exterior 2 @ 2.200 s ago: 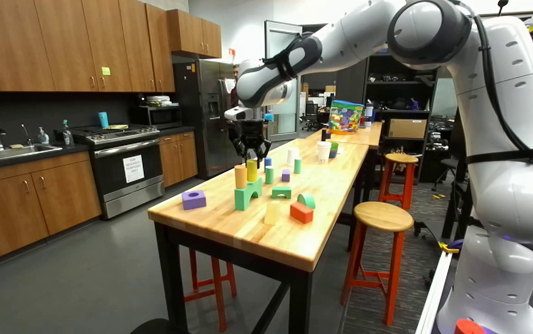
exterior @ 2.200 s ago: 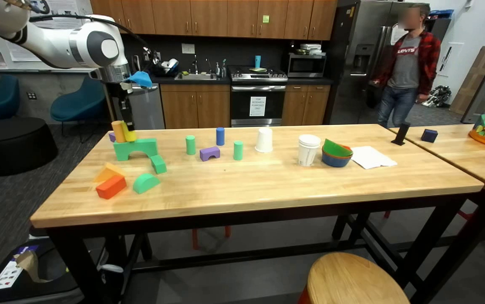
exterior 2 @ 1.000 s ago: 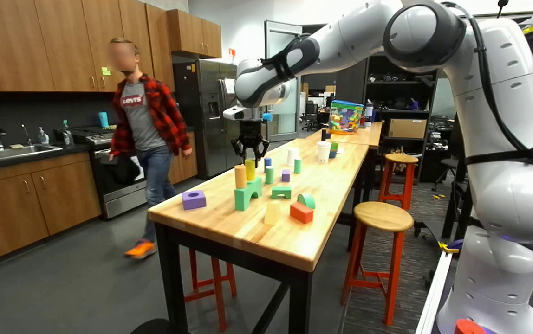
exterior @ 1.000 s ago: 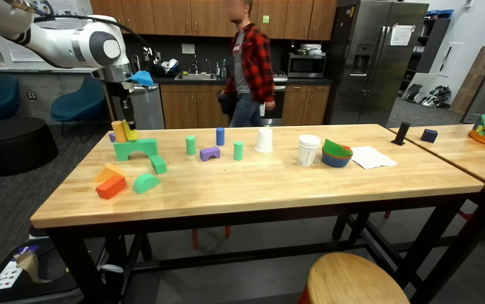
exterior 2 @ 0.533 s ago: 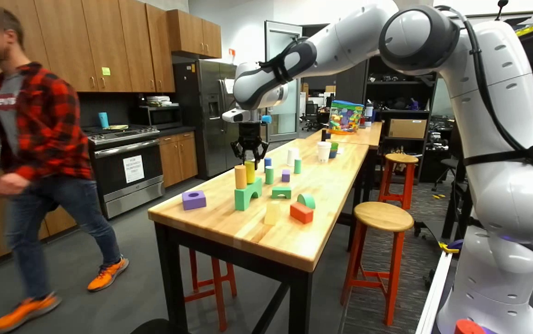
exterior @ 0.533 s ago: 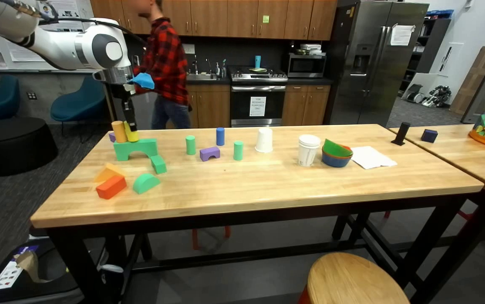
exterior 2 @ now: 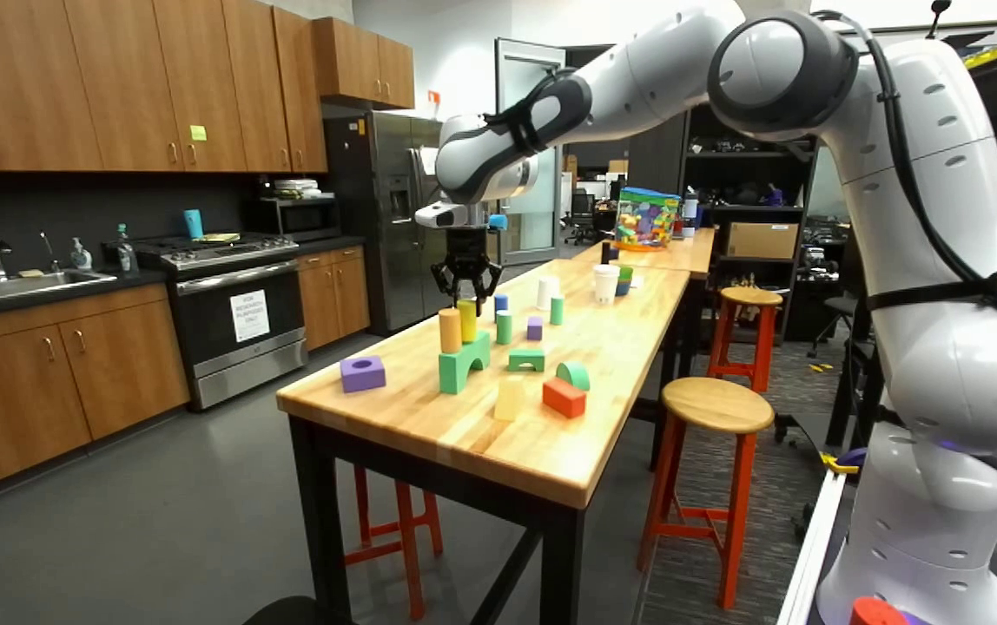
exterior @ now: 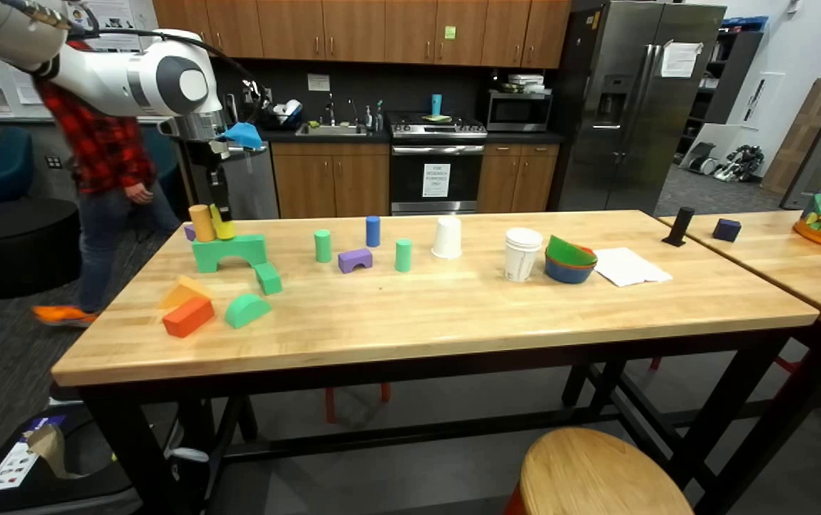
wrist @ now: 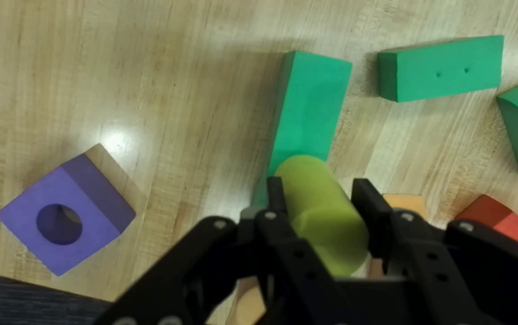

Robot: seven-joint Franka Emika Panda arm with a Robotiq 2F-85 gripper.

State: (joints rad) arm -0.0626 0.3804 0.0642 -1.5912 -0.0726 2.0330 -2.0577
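The yellow cylinder [wrist: 322, 225] is pinched by the gripper [wrist: 320, 189], its lower end placed over the middle of the green arch [wrist: 311, 108]. Contact with the arch looks likely but cannot be confirmed. The cylinder should be held upright here, and the grip is best eased only once the base sits flat on the arch. The gripper should be opened gently and drawn straight up; by a sideways brush, the orange cylinder [exterior 2: 450, 330] at one end of the arch could be tipped, or the arch itself nudged.

In the wrist view the orange cylinder is mostly masked by the gripper, whereas in both exterior views it is seen whole. A gap between the arch and the small green block [wrist: 444, 67] is plain from the wrist, while in an exterior view the small green block [exterior: 268, 279] is run together with the arch's outline. The purple block [wrist: 92, 212], well apart from the arch, is shown whole in the wrist view; in an exterior view the purple block [exterior: 190, 232] is mostly covered.
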